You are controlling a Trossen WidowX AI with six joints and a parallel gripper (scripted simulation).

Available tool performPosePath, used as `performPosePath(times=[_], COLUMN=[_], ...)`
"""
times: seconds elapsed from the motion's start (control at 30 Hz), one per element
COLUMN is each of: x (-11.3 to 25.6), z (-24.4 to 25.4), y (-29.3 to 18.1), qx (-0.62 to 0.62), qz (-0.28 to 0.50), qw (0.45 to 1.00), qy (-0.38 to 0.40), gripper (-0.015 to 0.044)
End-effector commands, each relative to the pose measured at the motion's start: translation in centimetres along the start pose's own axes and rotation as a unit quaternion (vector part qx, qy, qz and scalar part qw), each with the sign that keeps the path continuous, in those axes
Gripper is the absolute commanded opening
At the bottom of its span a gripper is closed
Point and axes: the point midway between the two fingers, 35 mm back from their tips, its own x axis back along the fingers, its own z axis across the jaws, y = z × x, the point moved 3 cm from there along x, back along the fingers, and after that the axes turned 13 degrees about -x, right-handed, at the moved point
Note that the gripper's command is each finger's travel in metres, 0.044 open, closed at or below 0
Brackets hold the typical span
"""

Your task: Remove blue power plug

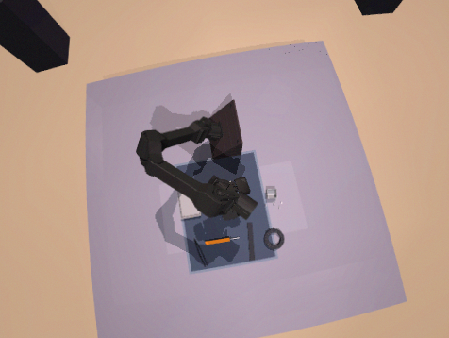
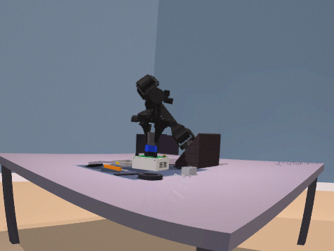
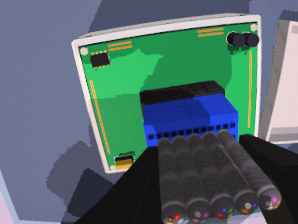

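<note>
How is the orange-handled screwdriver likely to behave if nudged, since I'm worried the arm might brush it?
The orange screwdriver would probably slide or roll a little, since it lies flat with a long, slim handle. It looks stiff, with a straight metal tip. Tipping seems unlikely, as it lies so low.

Lilac table, blue mat, dark ring
</note>
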Motion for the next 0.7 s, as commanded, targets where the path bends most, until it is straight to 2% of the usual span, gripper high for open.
performPosePath(times=[0.0, 0.13, 0.27, 0.67], x=[1.2, 1.2, 1.3, 1.7], z=[-1.1, -2.1, -2.2, 0.8], y=[0.1, 0.3, 0.4, -0.4], qx=[0.004, 0.004, 0.004, 0.002], qz=[-0.001, 0.009, 0.010, -0.020], qw=[0.998, 0.995, 0.994, 1.000], qy=[0.059, 0.103, 0.105, -0.023], gripper=[0.0000, 0.0000, 0.0000, 0.0000])
